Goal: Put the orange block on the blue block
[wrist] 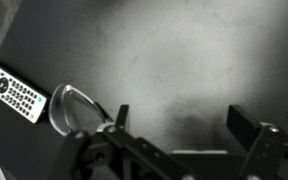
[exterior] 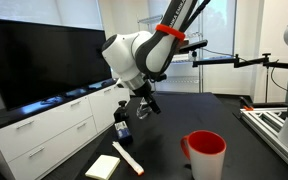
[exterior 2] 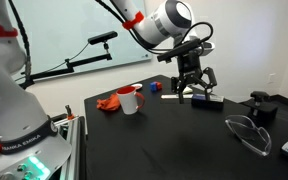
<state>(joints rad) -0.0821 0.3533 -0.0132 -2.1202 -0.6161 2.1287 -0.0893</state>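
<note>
The hand (exterior 2: pixel 196 88) is wide open and holds nothing. It hangs above the black table (exterior 2: pixel 164 140), off to one side of the red cup (exterior 2: pixel 130 100). The blue block (exterior: pixel 121 128) sits on the table behind the red cup. The orange block (exterior: pixel 118 117) looks like it sits beside the blue block, but it is too small to be sure.

Safety glasses (wrist: pixel 72 108) are lying left of your gripper's (wrist: pixel 182 120) jaws, with the remote control (wrist: pixel 12 90) sitting farther left.
</note>
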